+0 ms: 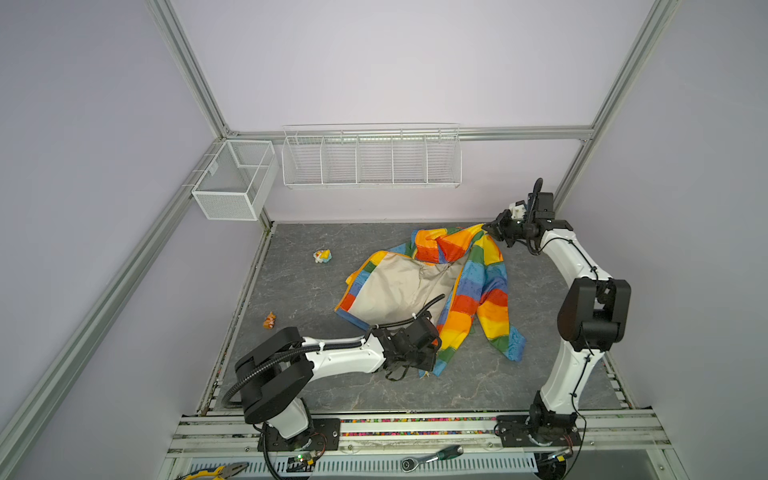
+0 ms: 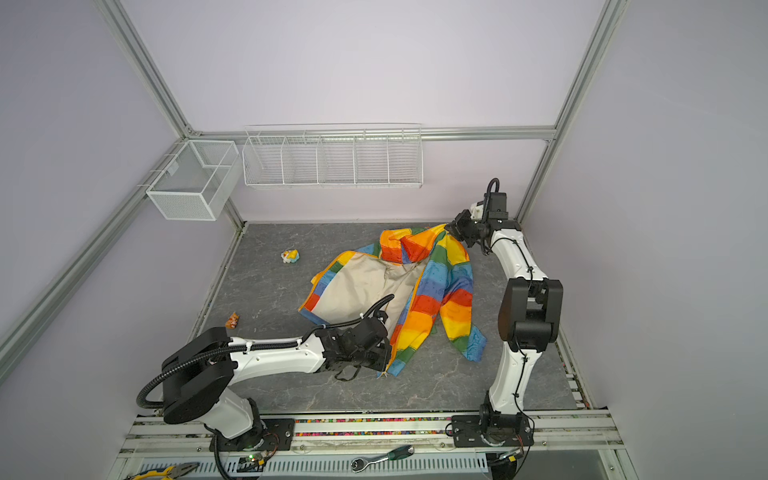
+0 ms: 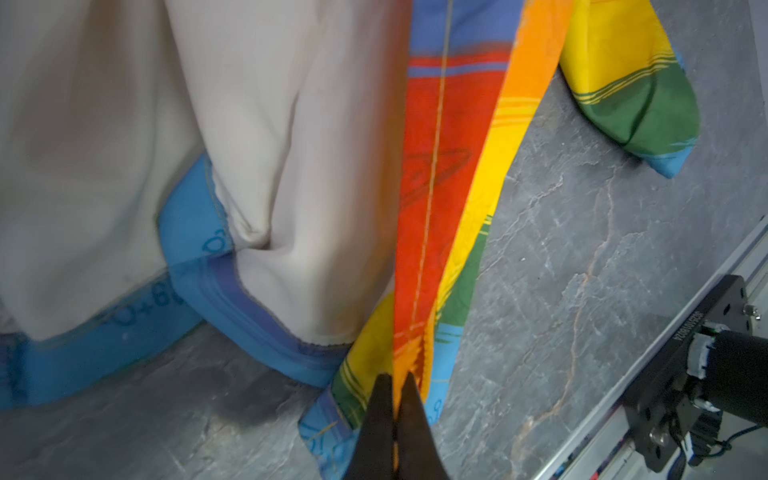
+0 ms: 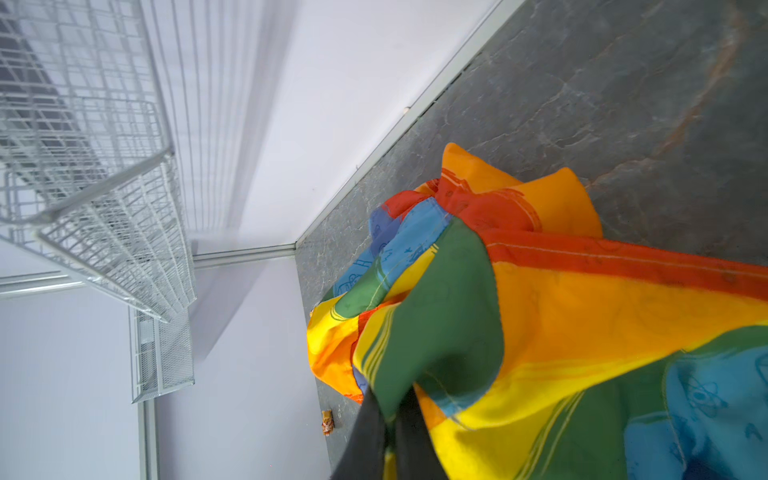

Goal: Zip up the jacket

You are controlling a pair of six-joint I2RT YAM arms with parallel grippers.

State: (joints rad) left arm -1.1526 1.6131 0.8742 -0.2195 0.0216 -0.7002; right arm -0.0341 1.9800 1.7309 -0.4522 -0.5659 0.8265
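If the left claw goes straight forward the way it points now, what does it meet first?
The jacket itself: the left claw is shut on its bottom edge, and the red-orange front strip runs straight ahead. Depth beyond is unclear.

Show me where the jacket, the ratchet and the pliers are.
jacket (image 1: 399, 286), in a top view, on its cream lining.
ratchet (image 1: 408, 464), in a top view, on its head.
pliers (image 1: 208, 472), in a top view, on the handles.

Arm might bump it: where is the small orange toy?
In both top views the orange toy lies by the left edge of the table, left of the jacket, nearer us than the yellow toy.
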